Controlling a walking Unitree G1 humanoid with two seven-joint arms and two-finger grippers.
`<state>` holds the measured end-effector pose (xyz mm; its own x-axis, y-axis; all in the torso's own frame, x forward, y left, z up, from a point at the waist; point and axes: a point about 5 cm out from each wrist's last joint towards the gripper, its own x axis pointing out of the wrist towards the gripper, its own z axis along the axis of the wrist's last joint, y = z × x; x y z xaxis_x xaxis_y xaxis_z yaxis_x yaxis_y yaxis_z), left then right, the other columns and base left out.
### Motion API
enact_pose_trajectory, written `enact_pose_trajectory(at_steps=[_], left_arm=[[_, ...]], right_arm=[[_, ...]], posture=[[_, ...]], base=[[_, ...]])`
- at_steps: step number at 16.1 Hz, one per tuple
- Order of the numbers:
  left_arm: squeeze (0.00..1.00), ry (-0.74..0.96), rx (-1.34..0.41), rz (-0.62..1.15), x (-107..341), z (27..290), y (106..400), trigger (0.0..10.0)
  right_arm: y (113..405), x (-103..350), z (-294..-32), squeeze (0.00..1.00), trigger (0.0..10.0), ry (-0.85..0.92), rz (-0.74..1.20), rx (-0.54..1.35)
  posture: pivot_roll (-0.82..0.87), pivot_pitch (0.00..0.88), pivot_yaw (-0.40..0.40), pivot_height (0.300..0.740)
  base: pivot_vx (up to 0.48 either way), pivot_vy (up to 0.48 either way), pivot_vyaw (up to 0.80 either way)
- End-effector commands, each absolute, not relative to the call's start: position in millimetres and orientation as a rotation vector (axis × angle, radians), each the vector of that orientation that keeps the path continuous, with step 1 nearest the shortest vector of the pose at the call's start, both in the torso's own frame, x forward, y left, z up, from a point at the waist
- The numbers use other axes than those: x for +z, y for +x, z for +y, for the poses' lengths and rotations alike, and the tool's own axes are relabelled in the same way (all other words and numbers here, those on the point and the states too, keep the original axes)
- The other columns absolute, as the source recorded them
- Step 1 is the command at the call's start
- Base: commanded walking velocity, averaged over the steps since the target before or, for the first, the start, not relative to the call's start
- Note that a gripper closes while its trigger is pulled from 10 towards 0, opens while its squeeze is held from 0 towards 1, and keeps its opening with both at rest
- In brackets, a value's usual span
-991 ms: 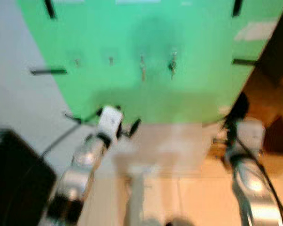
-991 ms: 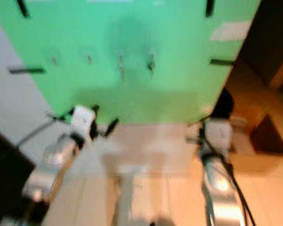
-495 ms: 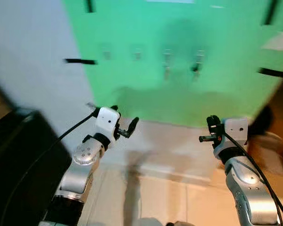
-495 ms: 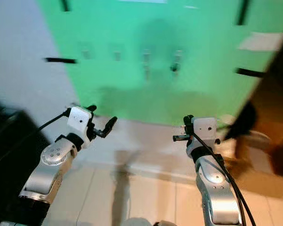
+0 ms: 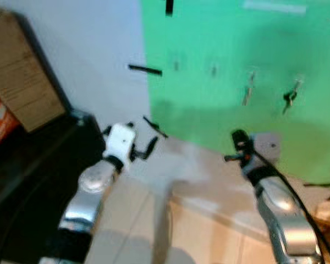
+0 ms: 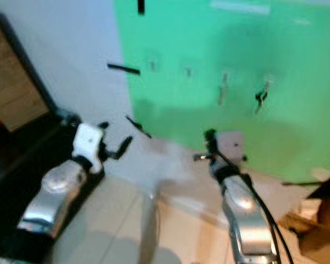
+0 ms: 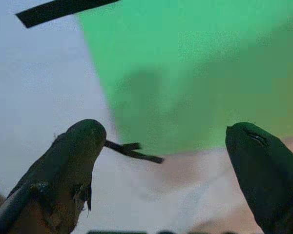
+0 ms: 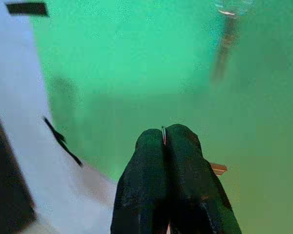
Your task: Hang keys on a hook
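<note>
Green board [image 5: 236, 49]: covers the wall ahead; a row of small hooks [image 5: 213, 70] crosses it.
Black cabinet [image 5: 22, 165]: low on the robot's left, cardboard box [image 5: 19, 77] above it.
Left gripper [image 7: 161, 161]: raised before the board's left edge, fingers spread wide, nothing between them.
Right gripper [image 8: 164, 141]: fingers pressed together, a thin metal sliver pinched at the tips; what it is cannot be told.
Keys [image 5: 289, 98]: hanging from a hook on the board's right part, above the right gripper.
</note>
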<state>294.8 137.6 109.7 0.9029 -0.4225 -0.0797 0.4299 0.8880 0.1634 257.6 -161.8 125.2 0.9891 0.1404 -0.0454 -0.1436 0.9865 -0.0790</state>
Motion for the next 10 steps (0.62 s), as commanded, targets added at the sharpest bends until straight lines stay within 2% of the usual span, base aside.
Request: enact_pose_trajectory(at_steps=[1,2,5,7,9,10], left_arm=[[0.06,0.180,-0.467,0.026,113.6,130.6,298.3,10.0],[0.06,0.182,-0.470,0.024,114.1,131.0,298.4,10.0],[0.04,0.152,-0.547,0.027,113.6,137.3,293.1,10.0],[0.04,0.134,-0.573,0.055,111.0,150.2,291.4,10.0],[0.08,0.130,-0.548,0.025,123.0,169.4,302.8,10.0],[0.15,0.144,-0.557,0.001,132.8,173.0,311.8,10.0]], right_arm=[[258.1,127.0,-170.8,0.00,10.0,-0.086,0.031,0.121],[258.7,127.8,-171.3,0.00,10.0,-0.080,0.027,0.119],[261.0,134.3,-165.9,0.00,10.0,-0.076,-0.001,0.173],[259.5,140.8,-159.0,0.00,10.0,-0.065,-0.024,0.240],[260.6,155.7,-152.7,0.00,10.0,-0.010,-0.068,0.307],[263.8,164.7,-150.4,0.00,10.0,0.009,-0.095,0.323]], posture=[[-0.11,0.000,0.088,0.740],[-0.11,0.000,0.090,0.740],[-0.11,0.000,0.093,0.740],[-0.11,0.000,0.094,0.740],[-0.10,0.000,0.089,0.740],[-0.09,0.000,0.084,0.740]], base=[[0.285,0.000,0.00],[0.259,0.000,0.00],[0.000,0.000,0.00],[0.000,0.000,0.00],[0.000,0.000,0.00],[0.000,0.000,0.00]])
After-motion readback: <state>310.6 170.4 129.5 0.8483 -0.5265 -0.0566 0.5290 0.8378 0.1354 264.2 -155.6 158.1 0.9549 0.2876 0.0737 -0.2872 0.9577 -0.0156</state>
